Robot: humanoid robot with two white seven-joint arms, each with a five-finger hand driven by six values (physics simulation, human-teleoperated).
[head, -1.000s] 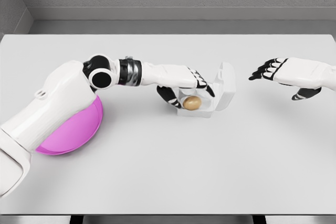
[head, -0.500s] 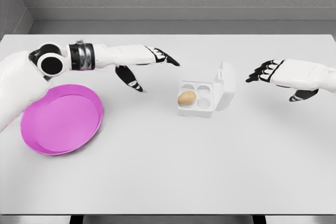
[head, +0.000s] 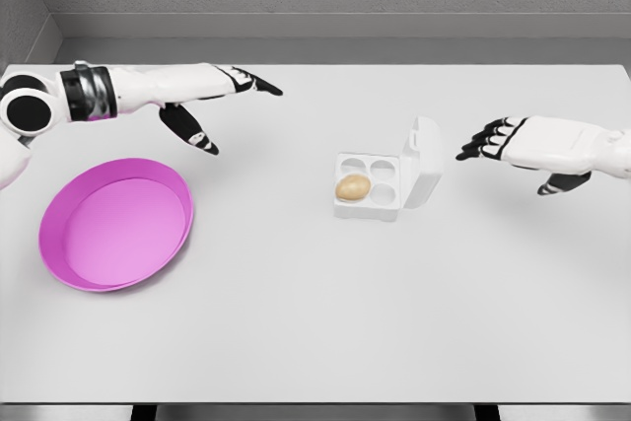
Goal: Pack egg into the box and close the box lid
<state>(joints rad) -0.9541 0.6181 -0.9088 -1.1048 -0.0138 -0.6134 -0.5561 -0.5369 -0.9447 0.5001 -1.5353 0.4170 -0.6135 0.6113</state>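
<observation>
Head view: I'm pulling my left robot hand [head: 212,96] back to the upper left of the frame, fingers spread and empty, now well clear of the box [head: 385,182]. Egg [head: 352,186] is sitting in the lower-left cup of the tray, so packing looks done. Lid [head: 424,162] is standing upright on the right side, not closed. My right robot hand [head: 493,140] is creeping in toward the lid, fingers loosely spread, not touching it. Closing the lid is what's left. Pink bowl [head: 115,234] is sitting at lower left on the tabletop [head: 315,322].
</observation>
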